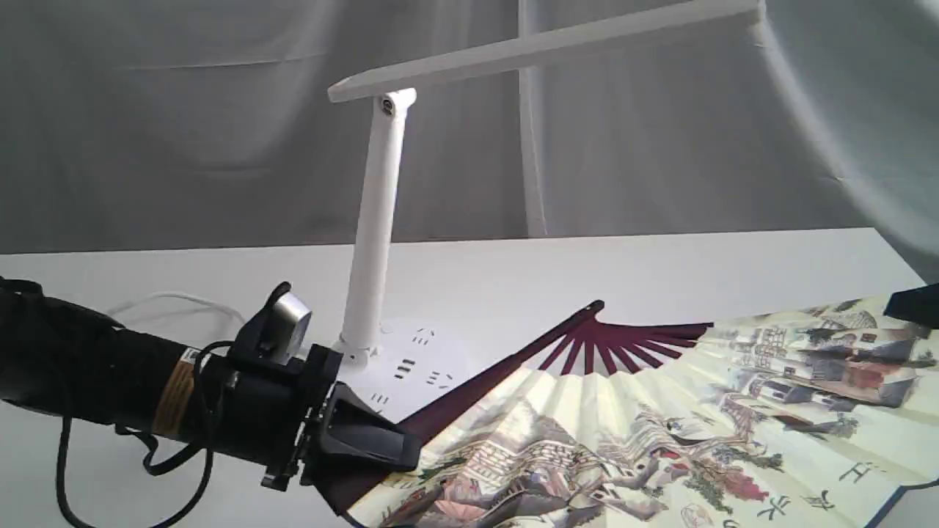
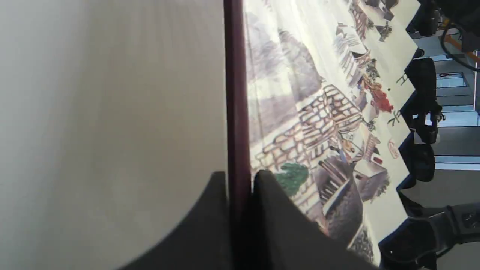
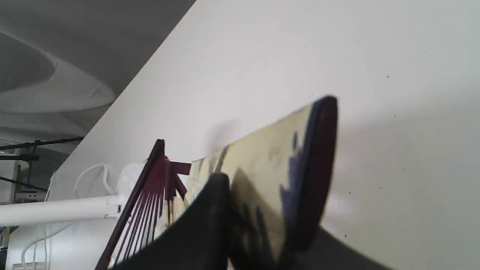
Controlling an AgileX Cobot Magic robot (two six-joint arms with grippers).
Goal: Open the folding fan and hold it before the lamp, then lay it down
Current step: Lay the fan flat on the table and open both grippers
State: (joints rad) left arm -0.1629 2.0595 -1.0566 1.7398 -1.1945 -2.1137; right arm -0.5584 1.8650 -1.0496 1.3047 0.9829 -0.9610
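The folding fan (image 1: 660, 425) is spread wide open, its painted cream leaf facing up and its maroon ribs meeting at the pivot (image 1: 596, 306). It sits low in front of the lamp (image 1: 374, 235), just beside the round base (image 1: 422, 363). My left gripper (image 1: 400, 444) is shut on the fan's left maroon guard rib (image 2: 237, 112), which runs between both fingers (image 2: 213, 195). My right gripper (image 3: 262, 210) is shut on the fan's opposite end, by the dark guard (image 3: 318, 161); it shows only as a dark corner (image 1: 913, 304) in the exterior view.
The lamp's long bar head (image 1: 543, 48) reaches overhead to the right. Its white cord (image 1: 176, 301) loops on the white table (image 1: 733, 271) behind my left arm. Grey cloth hangs behind the table.
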